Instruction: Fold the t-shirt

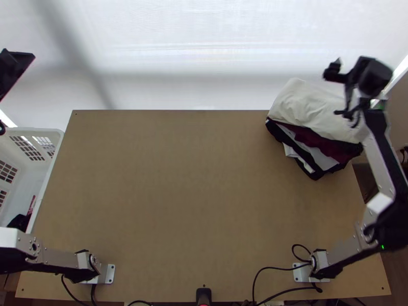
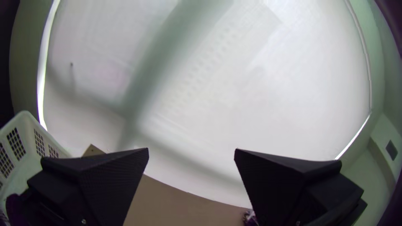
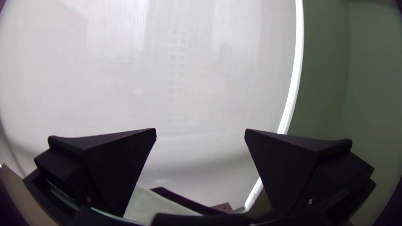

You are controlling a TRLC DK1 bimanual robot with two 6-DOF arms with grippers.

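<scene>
A stack of folded cloths lies at the table's far right corner, a cream cloth [image 1: 311,109] on top and dark red cloth [image 1: 329,146], black and white layers beneath. Over the stack's right part is my right gripper [image 1: 340,93], holding nothing; its fingers stand wide apart in the right wrist view, where the gripper [image 3: 201,129] is open. My left gripper [image 1: 15,66] is at the top view's upper left edge, beyond the basket. Seen from its own wrist, that gripper [image 2: 191,150] is open too, with nothing between its fingers. No t-shirt lies spread on the table.
Left of the brown tabletop [image 1: 178,178] stands a white slotted basket [image 1: 48,168] with a dark cloth [image 1: 19,222] and something pinkish-red inside. Black cables run along the near edge by the arm bases. A pale screen [image 1: 204,56] rises behind the far edge.
</scene>
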